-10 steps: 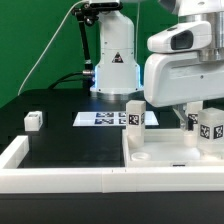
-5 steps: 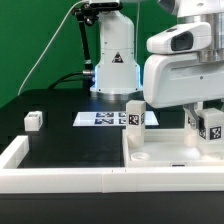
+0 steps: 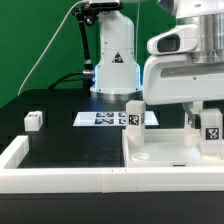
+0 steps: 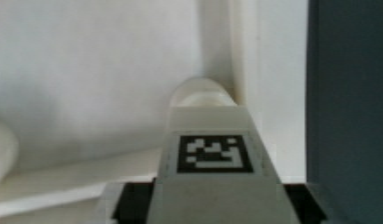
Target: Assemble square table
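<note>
The white square table top (image 3: 165, 152) lies at the exterior view's right, inside the border wall. One tagged white leg (image 3: 134, 113) stands at its far left corner. My gripper (image 3: 208, 124) is shut on another tagged white leg (image 3: 211, 130) and holds it upright over the top's right part. In the wrist view the held leg (image 4: 213, 140) points at the top's corner by the raised rim (image 4: 241, 60), with my gripper (image 4: 213, 205) closed on both of its sides. A small white leg (image 3: 33, 120) lies alone at the left.
The marker board (image 3: 100, 118) lies behind the table top. The long white border wall (image 3: 60, 181) runs along the front and left. The robot base (image 3: 112, 60) stands at the back. A round boss (image 4: 1, 150) rises from the top beside the standing leg.
The held leg has turned, so one tag face now shows. The other parts have not moved.
</note>
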Controlling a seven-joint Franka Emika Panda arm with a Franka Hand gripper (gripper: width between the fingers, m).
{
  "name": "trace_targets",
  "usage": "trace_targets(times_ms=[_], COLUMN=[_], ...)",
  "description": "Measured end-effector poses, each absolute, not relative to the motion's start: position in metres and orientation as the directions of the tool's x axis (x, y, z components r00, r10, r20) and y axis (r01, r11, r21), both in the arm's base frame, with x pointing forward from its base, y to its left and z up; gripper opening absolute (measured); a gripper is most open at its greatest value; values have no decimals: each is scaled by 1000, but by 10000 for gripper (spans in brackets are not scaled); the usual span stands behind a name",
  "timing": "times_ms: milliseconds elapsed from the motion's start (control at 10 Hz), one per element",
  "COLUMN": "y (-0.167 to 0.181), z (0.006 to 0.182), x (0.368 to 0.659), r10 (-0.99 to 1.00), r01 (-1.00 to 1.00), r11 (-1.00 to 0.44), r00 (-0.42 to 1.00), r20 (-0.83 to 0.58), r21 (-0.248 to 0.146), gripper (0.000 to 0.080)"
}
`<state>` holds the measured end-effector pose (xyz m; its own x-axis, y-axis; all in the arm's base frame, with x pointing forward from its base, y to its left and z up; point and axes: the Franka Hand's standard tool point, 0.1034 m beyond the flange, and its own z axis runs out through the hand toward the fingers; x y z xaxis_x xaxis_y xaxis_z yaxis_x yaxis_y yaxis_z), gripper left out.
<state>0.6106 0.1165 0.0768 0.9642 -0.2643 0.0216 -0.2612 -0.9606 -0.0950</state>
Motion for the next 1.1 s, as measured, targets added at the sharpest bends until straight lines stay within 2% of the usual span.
trace_targets(times_ms=[200,500,800,900,1000,1100], y=[119,122,121,121,121,121], z=[76,75,75,75,75,75], x=[610,608,609,609,609,609], r10=[-486,-777,-854,-845,-824,-800], r01=[-484,-777,-856,-846,-825,-801], r11=[-870,-624,-510,-526,-558,-592], r00=[874,628,516,532,564,597], r20=[-3,-42,-64,-63,-59,-56], r21=[-96,-85,-86,-88,-90,-92], gripper=[290,290,290,375,375,510])
